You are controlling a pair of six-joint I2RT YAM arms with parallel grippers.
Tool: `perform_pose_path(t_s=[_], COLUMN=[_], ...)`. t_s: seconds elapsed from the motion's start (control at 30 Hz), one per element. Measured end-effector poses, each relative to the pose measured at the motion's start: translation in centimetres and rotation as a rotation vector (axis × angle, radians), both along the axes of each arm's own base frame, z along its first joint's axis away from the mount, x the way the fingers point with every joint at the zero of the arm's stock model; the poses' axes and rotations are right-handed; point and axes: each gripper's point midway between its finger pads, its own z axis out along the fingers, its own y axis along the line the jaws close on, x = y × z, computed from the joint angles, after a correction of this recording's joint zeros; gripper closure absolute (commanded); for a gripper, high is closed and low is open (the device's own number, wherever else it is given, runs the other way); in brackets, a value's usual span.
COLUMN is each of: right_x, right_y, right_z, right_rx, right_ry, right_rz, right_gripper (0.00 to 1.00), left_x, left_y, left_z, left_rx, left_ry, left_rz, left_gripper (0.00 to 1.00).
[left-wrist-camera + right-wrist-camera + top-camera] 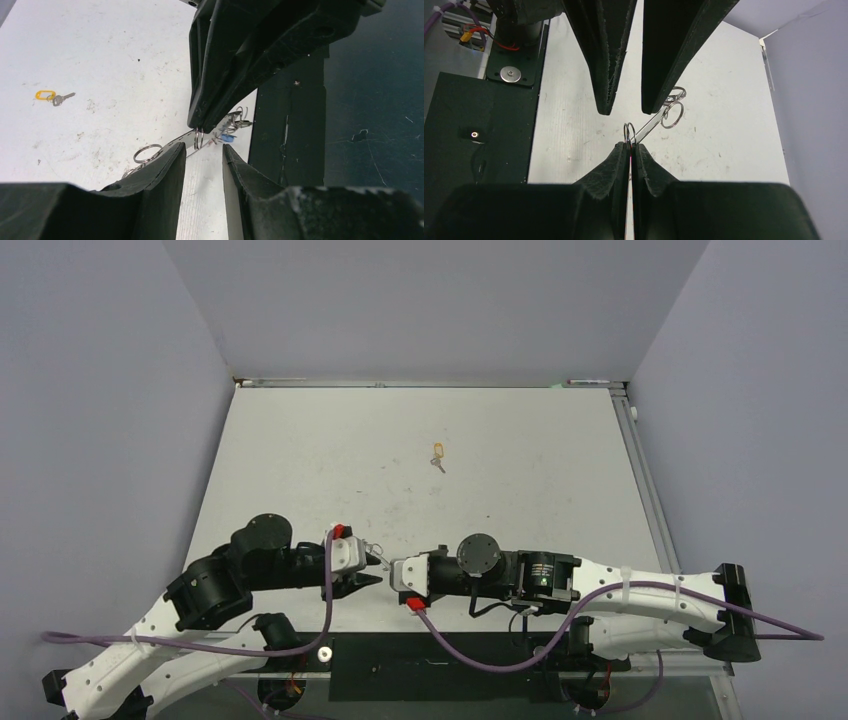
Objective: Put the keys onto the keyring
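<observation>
My right gripper [630, 145] is shut on a key's small double wire ring [629, 133]. A red sliver, perhaps its tag, shows between the pads. A flat silver metal strip [651, 122] runs from that ring to another small ring [672, 115]. My left gripper [203, 147] is open and empty, its tips just short of the held ring [198, 137] and either side of it. A blue tag [228, 137] and tangled silver wire loops [237, 120] sit under the right gripper; I cannot make out the large keyring. A yellow-tagged key [437, 453] lies alone mid-table. Both grippers meet at the near edge [388, 576].
A black base plate [450, 660] runs along the table's near edge and also shows in the left wrist view [290, 125]. Grey walls enclose the white table [300, 460] on three sides. A purple cable [480, 650] loops over the base plate.
</observation>
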Motion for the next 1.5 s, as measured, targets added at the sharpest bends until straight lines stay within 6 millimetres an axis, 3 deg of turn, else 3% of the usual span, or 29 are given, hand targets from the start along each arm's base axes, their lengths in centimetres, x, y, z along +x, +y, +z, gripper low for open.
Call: perform_pose_path(t_s=[0.83, 1.0, 1.3, 1.33, 1.43, 1.5], right_x=[0.1, 0.2, 0.7, 0.8, 0.9, 1.1], right_y=[0.1, 0.0, -0.4, -0.4, -0.6, -0.6], right_z=[0.8, 0.8, 0.4, 0.5, 1.0, 2.3], right_rx=[0.013, 0.009, -0.008, -0.003, 0.037, 0.093], right_ry=[-0.013, -0.015, -0.018, -0.017, -0.005, 0.003], right_rz=[-0.016, -0.025, -0.055, -0.062, -0.083, -0.102], right_gripper=[0.95, 0.95, 0.95, 0.89, 0.52, 0.39], left_x=[0.9, 1.1, 1.4, 1.6, 1.9, 2.4], left_y=[-1.2, -1.3, -1.8, -1.8, -1.8, -1.6], left_z=[-0.6, -0.8, -1.4, -1.3, -1.1, -1.1], left_rx=[0.026, 0.035, 0.035, 0.025, -0.013, -0.041], left_ry=[0.003, 0.005, -0.014, -0.023, -0.046, -0.059], left_rz=[0.014, 0.021, 0.028, 0.034, 0.058, 0.094], left_gripper=[0.82, 1.00, 1.00, 1.00, 1.00, 1.00])
